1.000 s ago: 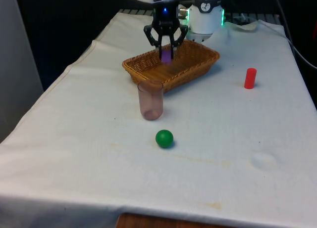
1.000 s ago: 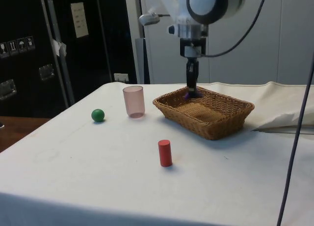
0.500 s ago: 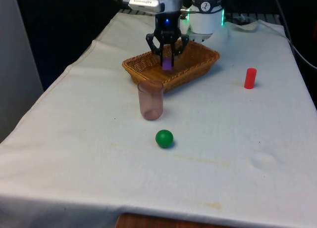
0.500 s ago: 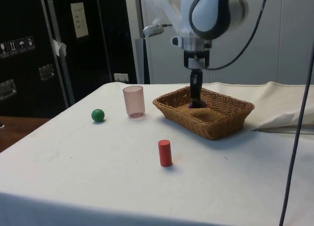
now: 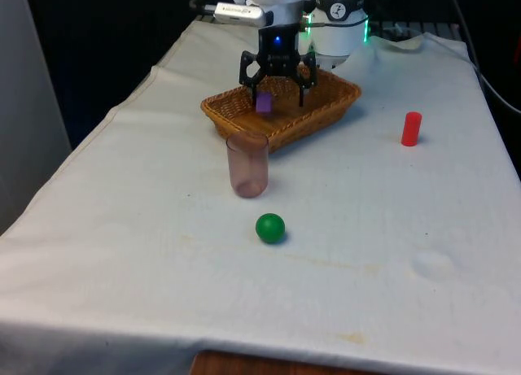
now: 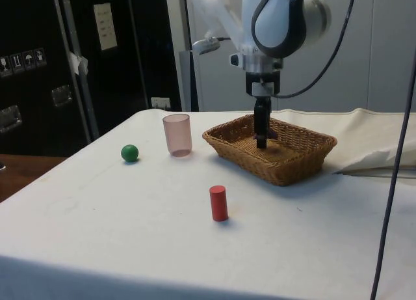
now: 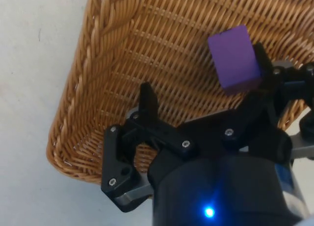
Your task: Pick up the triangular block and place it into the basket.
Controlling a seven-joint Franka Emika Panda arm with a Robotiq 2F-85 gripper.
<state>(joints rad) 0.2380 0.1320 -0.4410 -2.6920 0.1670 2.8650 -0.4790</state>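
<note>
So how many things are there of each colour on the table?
Purple: 1, the block in the basket
Brown: 1, the basket
Pink: 1, the cup
Green: 1, the ball
Red: 1, the cylinder
Total: 5

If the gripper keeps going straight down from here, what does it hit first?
Most likely the woven floor of the basket: the open gripper points down into it. The purple block sits beside one finger, so it might brush that.

Table (image 5: 391, 228): basket (image 5: 326, 115), cup (image 5: 247, 165), ball (image 5: 270, 228), cylinder (image 5: 411, 128).
</note>
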